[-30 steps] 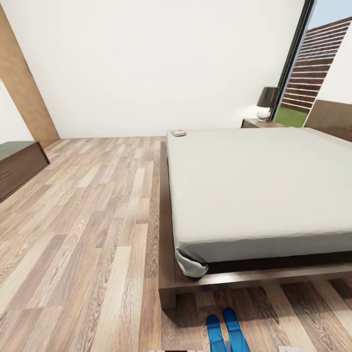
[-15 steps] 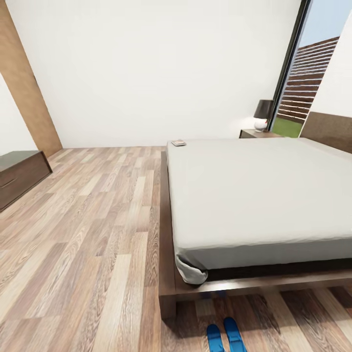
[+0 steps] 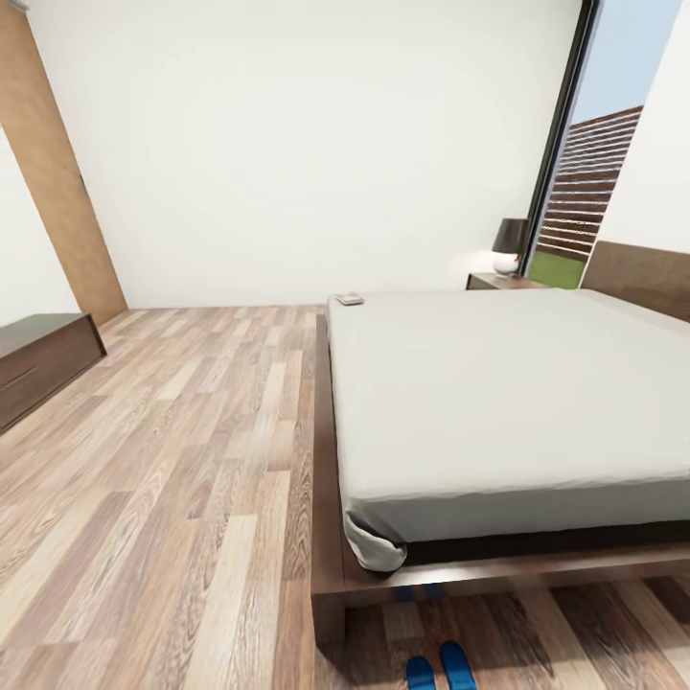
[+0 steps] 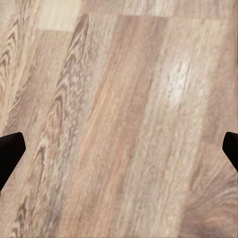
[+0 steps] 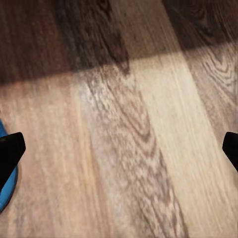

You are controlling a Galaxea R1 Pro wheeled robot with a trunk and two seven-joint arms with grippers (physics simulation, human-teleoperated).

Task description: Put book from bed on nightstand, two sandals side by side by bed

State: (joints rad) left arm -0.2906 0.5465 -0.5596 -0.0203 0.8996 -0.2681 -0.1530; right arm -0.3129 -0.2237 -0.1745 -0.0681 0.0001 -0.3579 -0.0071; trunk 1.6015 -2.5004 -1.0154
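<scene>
Two sandals (image 3: 441, 671) below bed (image 3: 498, 402) corner

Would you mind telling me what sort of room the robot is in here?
It looks like a bedroom: a large low bed with a bare mattress, a nightstand beside it carrying a lamp, and a pair of blue sandals on the wood floor.

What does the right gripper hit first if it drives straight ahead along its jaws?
Most likely bare wood floor: the right gripper, jaws wide open, points straight at the planks. A blue sandal sits off to one side, outside that line.
</scene>
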